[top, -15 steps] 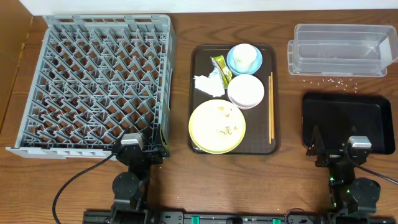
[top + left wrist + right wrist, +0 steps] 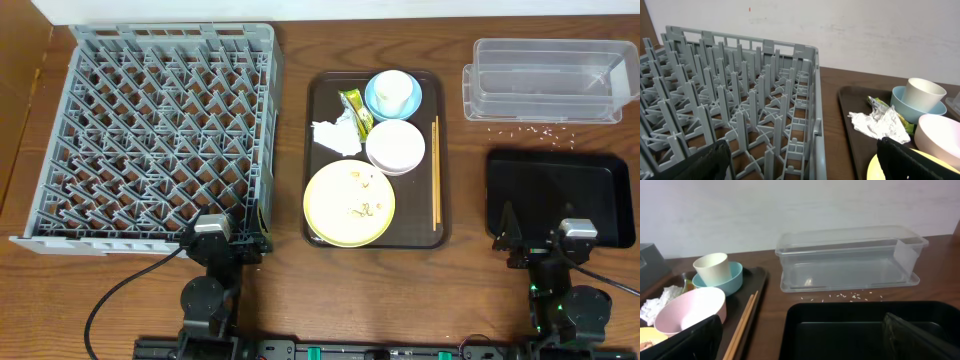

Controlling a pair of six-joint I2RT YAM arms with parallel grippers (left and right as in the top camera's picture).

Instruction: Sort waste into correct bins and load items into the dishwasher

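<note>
your wooden table (image 2: 455, 190) carries a grey dish rack (image 2: 175, 30) at its left edge, a brown serving tray (image 2: 415, 215) at centre, a clear tub (image 2: 540, 42) in the far right corner, crumbs (image 2: 530, 128) just beside it, and a black tray (image 2: 550, 190) near the right front.

Left wrist: yellow plate (image 2: 873, 172) mostly lost below the bottom edge, pink bowl (image 2: 940, 137) clipped at right, dish rack (image 2: 715, 110) runs off left. Right wrist: black tray (image 2: 840, 325) cut off below, napkin (image 2: 660, 302) clipped left. Overhead: crumbs (image 2: 530, 128) tiny, possibly rice.
</note>
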